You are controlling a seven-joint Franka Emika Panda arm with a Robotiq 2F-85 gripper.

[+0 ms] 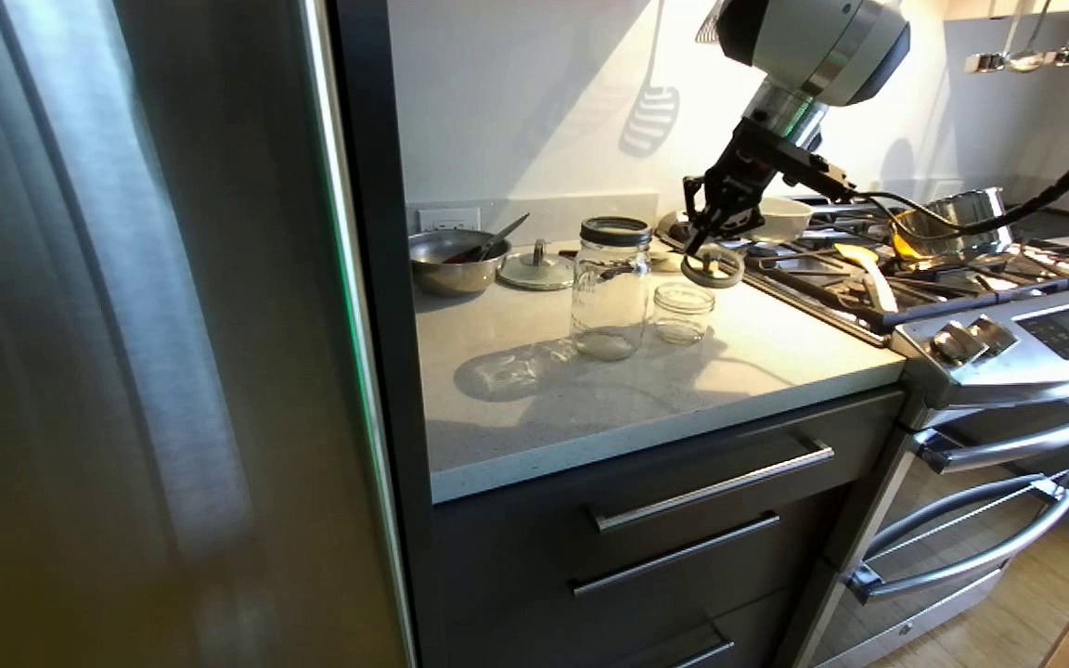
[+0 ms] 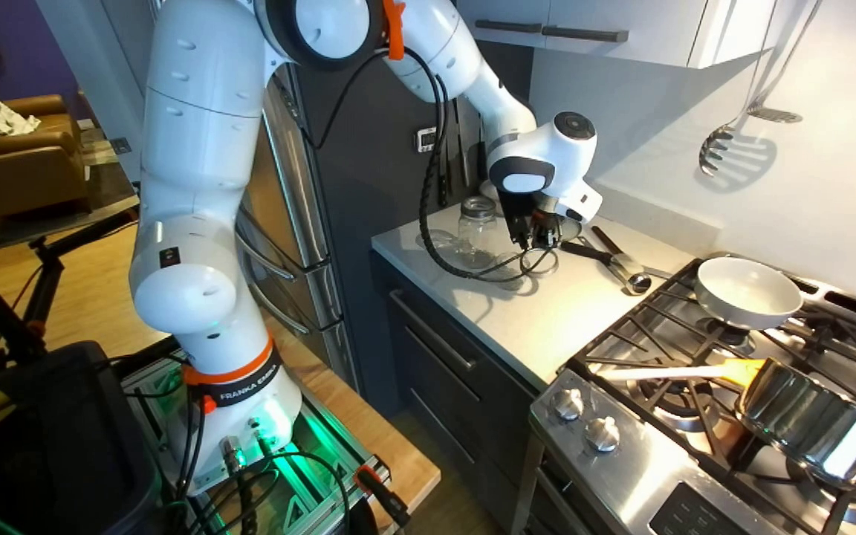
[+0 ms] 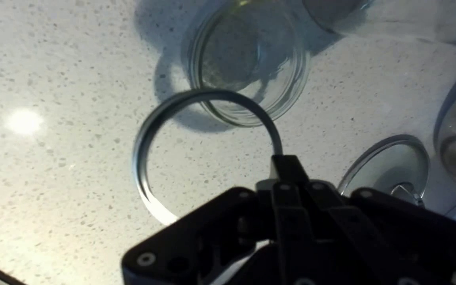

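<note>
1. Our gripper [image 3: 285, 170] pinches the ring [image 3: 208, 94] by one edge above the counter [image 3: 73, 178]; it could swivel in that grip.
2. Straying low, we could knock the small jar [image 3: 247, 59] near it.

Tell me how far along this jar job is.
Done: the tall jar already wears a dark band, and the ring appears clear of the counter. In hand: the gripper is shut on that ring, near the small jar. Left: the small jar stands uncovered, so placing the ring on it may well remain.
</note>
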